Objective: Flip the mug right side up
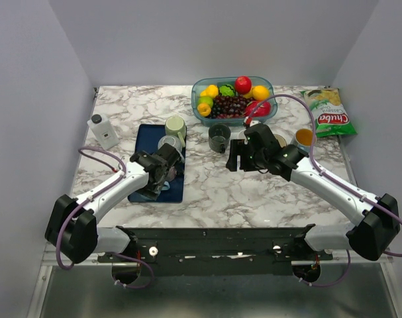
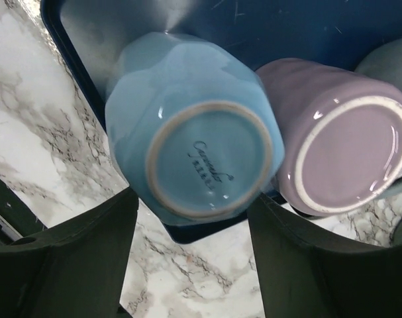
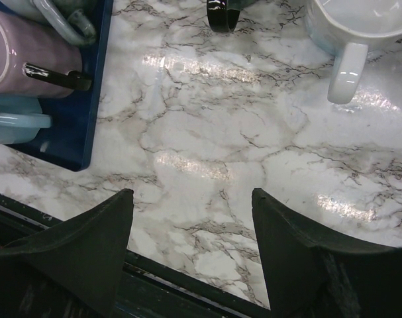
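A light blue mug [image 2: 201,146] stands upside down, base toward me, at the near edge of the dark blue tray [image 2: 207,232]. My left gripper [image 2: 193,196] is open, with a fingertip at either side of the near rim of the mug's base, very close or just touching. A purple mug [image 2: 343,149] stands upside down right beside it. From above, my left gripper [image 1: 165,171] hangs over the tray [image 1: 145,142]. My right gripper [image 3: 191,192] [image 1: 236,156] is open over bare marble, holding nothing.
A green mug [image 1: 176,126] sits at the tray's far end. A dark mug [image 1: 219,137] and a white mug [image 3: 359,26] stand on the marble. Behind are a fruit bowl [image 1: 232,99], a chip bag [image 1: 330,112], an orange-filled cup [image 1: 304,138] and a small bottle [image 1: 104,130].
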Controlling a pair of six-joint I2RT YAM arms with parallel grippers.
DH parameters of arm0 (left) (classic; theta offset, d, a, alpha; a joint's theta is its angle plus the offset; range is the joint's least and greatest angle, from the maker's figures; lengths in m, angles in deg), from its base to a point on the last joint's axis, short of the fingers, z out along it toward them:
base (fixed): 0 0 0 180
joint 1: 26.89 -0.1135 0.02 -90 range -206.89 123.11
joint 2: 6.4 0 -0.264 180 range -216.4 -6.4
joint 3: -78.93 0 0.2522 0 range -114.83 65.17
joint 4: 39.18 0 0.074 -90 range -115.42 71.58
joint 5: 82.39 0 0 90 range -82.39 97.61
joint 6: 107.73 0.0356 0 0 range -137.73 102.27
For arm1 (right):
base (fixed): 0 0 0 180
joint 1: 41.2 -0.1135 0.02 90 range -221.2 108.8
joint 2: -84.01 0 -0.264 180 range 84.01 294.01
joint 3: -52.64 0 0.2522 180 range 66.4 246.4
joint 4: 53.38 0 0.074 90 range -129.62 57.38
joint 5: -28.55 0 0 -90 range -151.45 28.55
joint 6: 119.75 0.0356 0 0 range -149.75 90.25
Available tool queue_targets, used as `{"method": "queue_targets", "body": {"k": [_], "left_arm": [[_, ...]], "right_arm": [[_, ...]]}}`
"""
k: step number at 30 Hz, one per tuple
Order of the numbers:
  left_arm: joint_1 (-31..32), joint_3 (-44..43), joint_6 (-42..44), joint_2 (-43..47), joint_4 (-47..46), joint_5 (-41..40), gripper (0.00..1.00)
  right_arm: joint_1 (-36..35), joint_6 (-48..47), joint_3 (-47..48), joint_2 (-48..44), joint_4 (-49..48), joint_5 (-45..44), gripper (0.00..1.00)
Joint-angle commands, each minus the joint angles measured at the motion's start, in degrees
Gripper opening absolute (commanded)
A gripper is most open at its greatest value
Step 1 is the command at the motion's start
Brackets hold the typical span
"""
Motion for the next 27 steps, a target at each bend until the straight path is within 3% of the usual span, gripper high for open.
{"method": "queue_targets", "body": {"k": [1,14,21,27], "left_arm": [[-1.5,3.4,0.3,2.8,-2.2,-3.1,0.67],[-2.6,6.8,2.0,6.7,-1.2,-2.8,0.51],[-3.4,7.6,3.6,7.6,-2.5,-2.6,0.36],[-4.4,8.3,5.2,7.1,-3.3,-2.1,0.34]], "right_arm": [[0.5,0.1,-0.9,-0.3,-0.8,0.7,0.79],[0.5,0.3,-0.9,0.4,-0.8,1.1,0.78],[0.5,0.3,-1.0,0.4,-0.8,1.1,0.78],[0.5,0.5,-1.4,0.0,-0.8,1.0,0.78]]}}
